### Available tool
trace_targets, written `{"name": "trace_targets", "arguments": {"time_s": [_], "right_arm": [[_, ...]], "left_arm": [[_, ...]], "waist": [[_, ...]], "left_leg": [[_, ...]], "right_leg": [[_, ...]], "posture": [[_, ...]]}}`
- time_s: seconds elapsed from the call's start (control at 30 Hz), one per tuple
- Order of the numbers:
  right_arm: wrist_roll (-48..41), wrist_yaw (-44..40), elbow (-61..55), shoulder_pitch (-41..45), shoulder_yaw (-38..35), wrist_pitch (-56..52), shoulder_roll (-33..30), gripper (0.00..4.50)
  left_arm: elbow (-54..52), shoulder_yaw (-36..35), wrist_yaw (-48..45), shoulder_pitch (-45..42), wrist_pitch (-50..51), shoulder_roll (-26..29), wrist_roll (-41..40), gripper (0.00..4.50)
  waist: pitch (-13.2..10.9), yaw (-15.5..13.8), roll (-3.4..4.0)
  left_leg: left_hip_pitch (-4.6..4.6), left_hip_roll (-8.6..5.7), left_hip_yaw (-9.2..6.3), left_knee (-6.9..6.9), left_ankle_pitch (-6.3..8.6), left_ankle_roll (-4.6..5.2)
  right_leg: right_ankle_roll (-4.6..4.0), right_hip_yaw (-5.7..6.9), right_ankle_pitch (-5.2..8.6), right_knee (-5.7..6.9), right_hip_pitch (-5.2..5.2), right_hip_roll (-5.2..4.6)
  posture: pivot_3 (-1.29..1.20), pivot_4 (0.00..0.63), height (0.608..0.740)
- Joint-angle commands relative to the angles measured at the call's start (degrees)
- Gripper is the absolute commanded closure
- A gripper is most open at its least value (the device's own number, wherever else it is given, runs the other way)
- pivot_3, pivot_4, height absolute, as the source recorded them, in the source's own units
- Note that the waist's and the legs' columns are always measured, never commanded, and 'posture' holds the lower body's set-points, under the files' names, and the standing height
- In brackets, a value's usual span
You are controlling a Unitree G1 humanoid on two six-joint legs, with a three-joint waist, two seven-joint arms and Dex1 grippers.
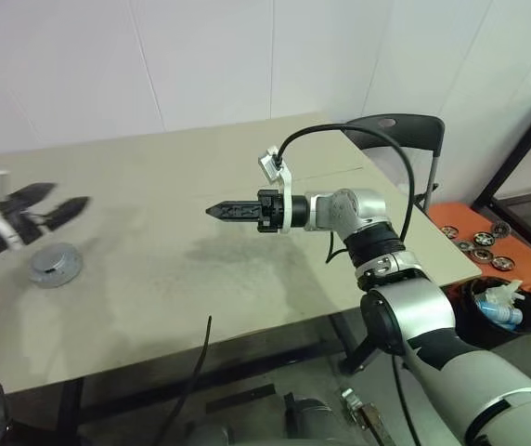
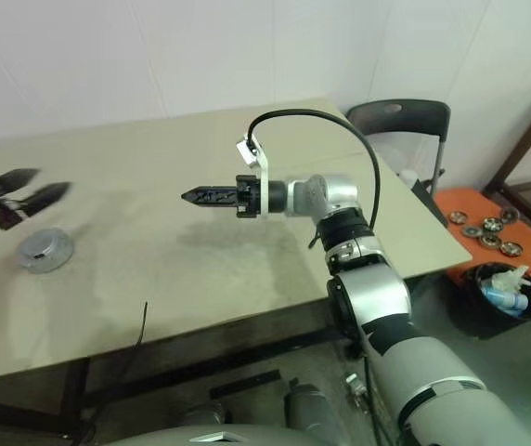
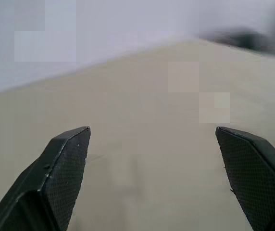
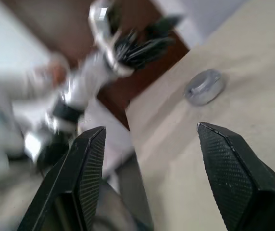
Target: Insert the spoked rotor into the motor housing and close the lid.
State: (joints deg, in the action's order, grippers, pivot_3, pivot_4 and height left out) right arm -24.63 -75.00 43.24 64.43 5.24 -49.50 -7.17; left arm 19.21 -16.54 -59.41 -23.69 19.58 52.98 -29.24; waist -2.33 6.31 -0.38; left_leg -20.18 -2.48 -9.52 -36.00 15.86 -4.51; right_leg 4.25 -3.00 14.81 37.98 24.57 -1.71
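Motor housing (image 1: 56, 263) is seen near the left edge of the bench (image 1: 247, 279), sitting flat, with its lid (image 4: 204, 86) apparently down over it, so that a plain grey disc is presented; whether the rotor is inside cannot be told, and no loose spoked wheel is seen on the bench. The left hand (image 1: 45, 206) is held just above and behind the housing, its fingers spread wide and nothing between them. The right hand (image 1: 233, 211) is held level over the middle of the bench, well apart from the housing, its fingers (image 4: 233, 178) parted in the wrist view and nothing pinched. Several risks are judged from this. If the lid is only resting and not seated, it could be knocked askew by a hand passing close. The housing lies close to the bench edge, so it could be pushed off by a careless sweep of the left hand. If the rotor has not been placed, the lid would have to be reopened, and the light cup might slide rather than open.
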Motion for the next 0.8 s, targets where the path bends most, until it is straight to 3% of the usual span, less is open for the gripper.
{"name": "trace_targets", "arguments": {"time_s": [0.03,0.27,0.63,0.8], "right_arm": [[3.2,-7.52,-5.39,1.4,5.6,8.8,-1.16,1.34],[8.0,-12.55,-4.21,0.83,9.13,22.35,-2.05,1.34],[7.32,-11.44,-5.99,-1.77,7.27,22.02,-3.93,1.34],[7.97,-11.49,-5.52,-1.72,7.74,22.35,-4.61,1.34]], "left_arm": [[-14.63,6.32,-5.25,2.55,2.28,0.12,-0.39,0.04],[-25.18,10.34,-9.3,2.72,3.1,-0.69,-1.45,0.04],[-26.95,1.01,-5.91,6.74,6.16,0.43,-4.53,0.04],[-28.85,0.09,-5.45,7.72,7.83,0.57,-5.5,0.04]], "waist": [[-0.05,0.69,0.08],[-0.09,0.69,0.14],[-0.1,-0.52,0.15],[-0.1,-0.98,0.14]], "left_leg": [[0.0,0.04,0.01,0.03,0.0,0.0],[0.02,0.14,0.0,-0.05,-0.01,0.01],[0.13,0.11,0.0,-0.11,-0.01,0.01],[0.13,0.09,0.02,-0.15,-0.01,0.01]], "right_leg": [[0.0,-0.02,0.0,0.01,0.03,0.02],[-0.02,0.12,-0.01,0.1,0.02,0.19],[-0.02,0.11,0.0,0.06,-0.13,0.15],[-0.02,0.16,0.0,0.07,-0.18,0.19]], "posture": [[0.0,0.0,0.74],[0.0,0.0,0.74],[0.0,0.0,0.74],[0.0,0.0,0.74]]}}
